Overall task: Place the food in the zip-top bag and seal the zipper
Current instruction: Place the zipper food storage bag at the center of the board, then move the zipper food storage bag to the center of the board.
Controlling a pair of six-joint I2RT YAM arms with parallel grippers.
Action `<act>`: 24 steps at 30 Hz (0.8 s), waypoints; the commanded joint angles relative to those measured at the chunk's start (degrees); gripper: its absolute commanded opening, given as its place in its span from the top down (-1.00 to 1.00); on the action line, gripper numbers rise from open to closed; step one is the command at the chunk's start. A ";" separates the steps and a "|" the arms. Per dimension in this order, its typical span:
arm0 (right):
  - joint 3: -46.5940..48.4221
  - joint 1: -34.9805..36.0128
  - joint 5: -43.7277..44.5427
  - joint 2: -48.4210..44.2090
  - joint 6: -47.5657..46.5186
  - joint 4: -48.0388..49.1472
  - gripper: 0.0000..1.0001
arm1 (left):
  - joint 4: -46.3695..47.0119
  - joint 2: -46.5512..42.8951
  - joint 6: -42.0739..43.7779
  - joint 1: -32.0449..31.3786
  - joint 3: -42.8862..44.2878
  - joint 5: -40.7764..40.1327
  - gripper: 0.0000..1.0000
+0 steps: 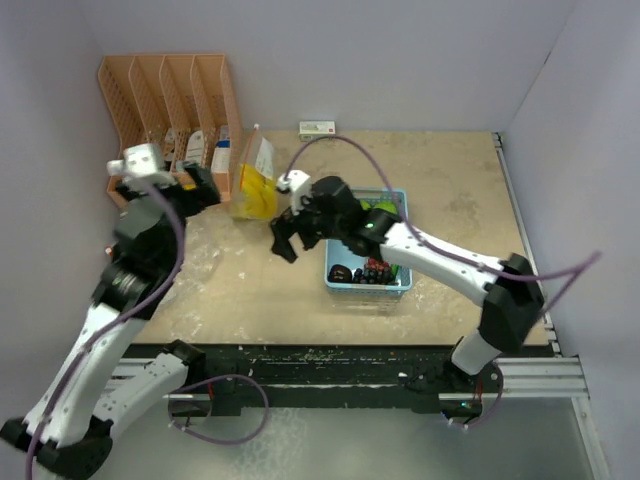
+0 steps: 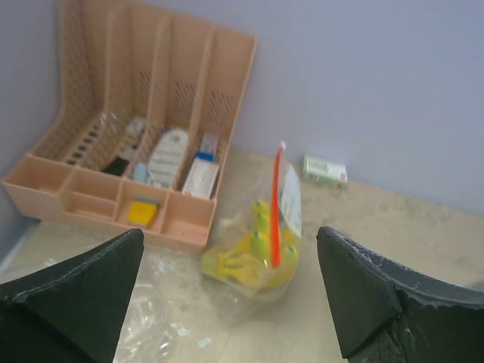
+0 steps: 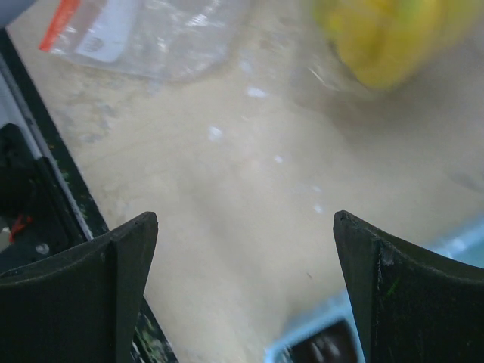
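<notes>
1. The right gripper point(image 1: 284, 243) is being held with its two black fingers wide apart and nothing between them. It is being carried low over the beige table point(image 1: 450, 190), between bag and basket.

2. The left gripper point(image 2: 228, 240) is likewise being held apart and empty, and is being pointed at the bag from the near left.

3. The clear zip-top plastic bag point(image 2: 290, 198) is standing upright just right of the peach slotted plastic desk organiser point(image 1: 165, 95), with its red-orange zipper strip uppermost. Whether the mouth is pressed closed cannot be told from these views.

4. The yellow toy banana bunch point(image 2: 240, 261) is being contained in the bottom of the bag, so this part is being counted as done.

5. The light-blue plastic basket point(image 1: 365, 287) is lying just right of the right gripper. The round green toy fruits point(image 1: 380, 207), dark toy grapes point(image 1: 341, 272) and red toy berries point(image 1: 376, 270) are being carried in it and are not yet bagged.

6. Judgement: the task is being rated as early. Most of the food is yet to be moved, and the sealing is yet to be done.
</notes>
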 commanded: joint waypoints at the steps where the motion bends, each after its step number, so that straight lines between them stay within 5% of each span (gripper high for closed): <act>1: 12.03 6.32 -1.42 11.19 5.07 6.11 -0.99 | -12.97 -11.89 -0.45 0.16 9.25 -7.10 -0.99; 16: 66.76 15.86 0.48 58.75 14.01 -2.38 -1.00 | -17.89 -40.19 3.74 -0.10 13.77 -15.84 -0.75; 24: 65.28 15.68 18.13 64.75 19.67 -0.92 -0.99 | -22.43 -36.28 2.30 -0.26 15.69 -7.13 -0.75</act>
